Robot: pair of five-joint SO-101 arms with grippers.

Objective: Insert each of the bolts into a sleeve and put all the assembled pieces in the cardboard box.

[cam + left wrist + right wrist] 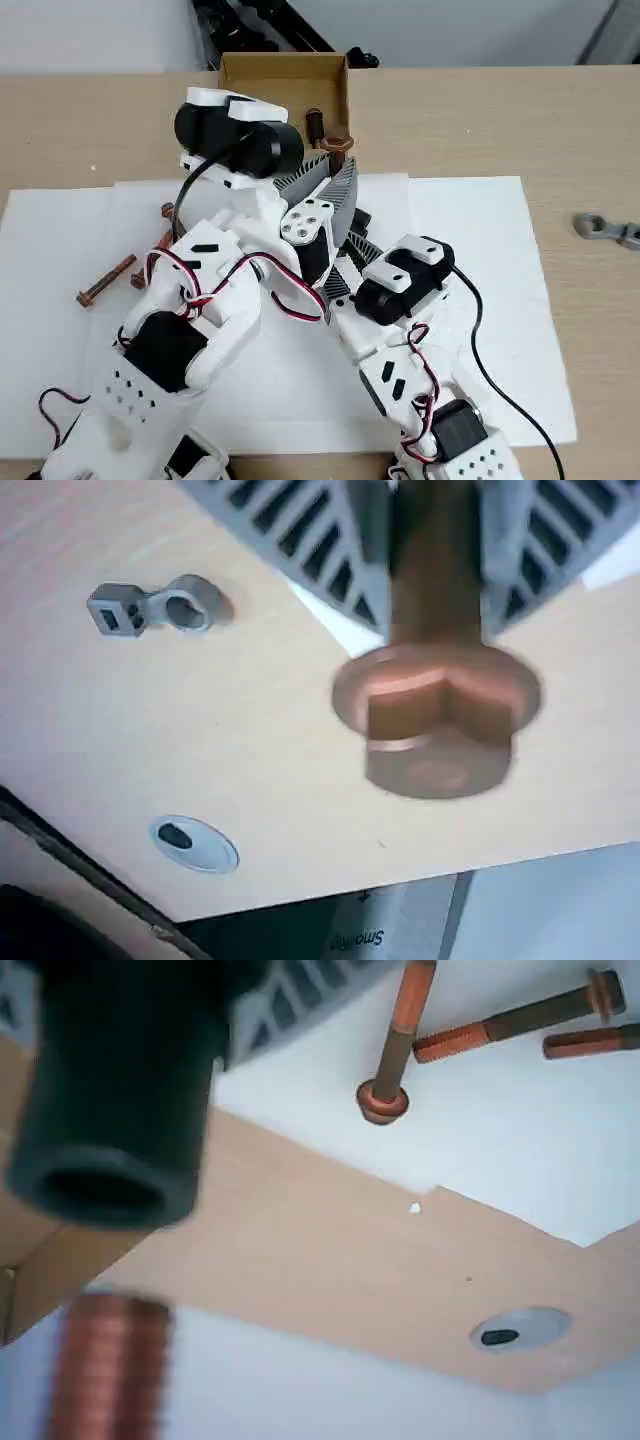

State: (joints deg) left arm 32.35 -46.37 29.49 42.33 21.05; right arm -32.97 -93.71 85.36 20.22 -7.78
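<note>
My left gripper [335, 168] is just in front of the cardboard box [283, 78] and is shut on a copper bolt [437, 695], whose hex head [338, 143] points away from the wrist. My right gripper [350, 238] lies partly under the left arm and is shut on a black sleeve [115, 1110]. The sleeve's open end faces outward. A threaded bolt end [110, 1365] shows close beside the sleeve. Three loose bolts [395, 1045] [520, 1015] [592, 1040] lie on the white paper [470, 230]. A dark cylinder [315, 124] stands next to the bolt head by the box's wall.
A grey wrench-like part [602, 226] rests on the bare wooden table at the far right. More bolts [105, 281] lie on the paper's left side beside the left arm. A round cable grommet [193, 842] sits in the tabletop.
</note>
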